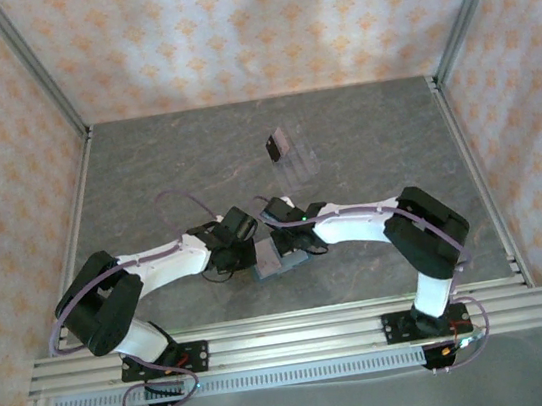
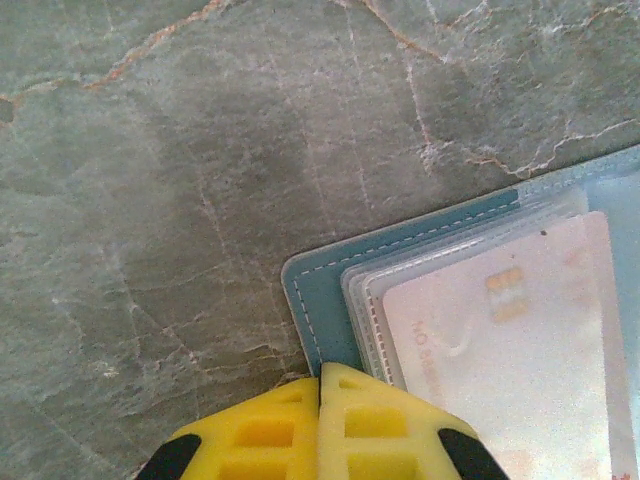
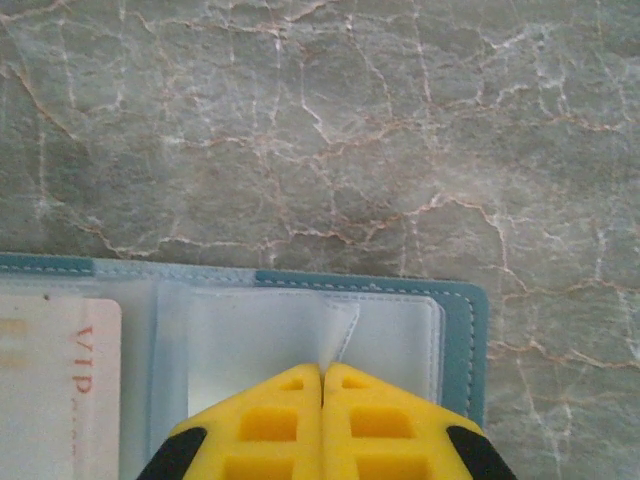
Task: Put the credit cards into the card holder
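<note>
The left arm reaches in from its base across the grey veined stone table (image 1: 147, 180) toward the middle of the near half. The left gripper (image 2: 320, 370) has its 2 yellow fingers pressed together with no gap. Their tips sit at the stitched border by 1 corner of the flat teal folding card holder (image 1: 272, 266). I cannot tell whether they nip that border or only rest on it.

The card holder lies open and flat on the table between the 2 grippers, lighter inside up, just beyond the arms' bases. Layered clear sleeves (image 2: 372, 300) are stacked inside it. Within them lies 1 pale rectangular card (image 2: 500, 370) with a gold chip and faint red lettering.

The right arm comes in from the right. The right gripper (image 3: 322, 370) also has its 2 yellow fingers closed against each other. Its tips are over a clear sleeve at the other end of the card holder, with the teal border just past them. A crease in that sleeve runs up from the fingertips; I cannot tell whether the plastic is pinched.

Farther back and slightly right, a small dark rectangular card (image 1: 278, 144) stands tilted at the end of a clear plastic tray (image 1: 302, 166), well apart from the card holder.
</note>
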Controlling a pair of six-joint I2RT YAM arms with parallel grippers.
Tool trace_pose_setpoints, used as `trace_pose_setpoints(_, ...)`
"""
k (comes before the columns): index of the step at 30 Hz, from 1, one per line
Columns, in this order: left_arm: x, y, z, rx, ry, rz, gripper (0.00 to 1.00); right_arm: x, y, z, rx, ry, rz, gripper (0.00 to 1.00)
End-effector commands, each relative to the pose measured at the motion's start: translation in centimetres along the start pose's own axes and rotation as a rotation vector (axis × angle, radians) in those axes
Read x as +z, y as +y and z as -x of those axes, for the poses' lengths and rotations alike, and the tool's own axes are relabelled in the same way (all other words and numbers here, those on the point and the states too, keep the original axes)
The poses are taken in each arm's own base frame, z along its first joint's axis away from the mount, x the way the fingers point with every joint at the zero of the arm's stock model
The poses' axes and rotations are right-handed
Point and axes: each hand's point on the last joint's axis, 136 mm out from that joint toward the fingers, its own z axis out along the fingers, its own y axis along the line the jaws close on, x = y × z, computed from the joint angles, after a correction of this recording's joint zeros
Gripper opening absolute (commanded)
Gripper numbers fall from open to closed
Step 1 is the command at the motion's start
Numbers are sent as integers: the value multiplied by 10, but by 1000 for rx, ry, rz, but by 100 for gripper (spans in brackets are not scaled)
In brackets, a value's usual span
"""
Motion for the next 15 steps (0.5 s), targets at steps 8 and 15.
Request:
trace_pose_setpoints(8, 14, 12, -11, -22, 25, 30, 0, -33, 13, 12, -9, 17, 68, 0)
trace_pose_setpoints(15, 15, 10, -11, -24, 25, 21, 0, -32, 38, 17, 32, 39, 183, 0)
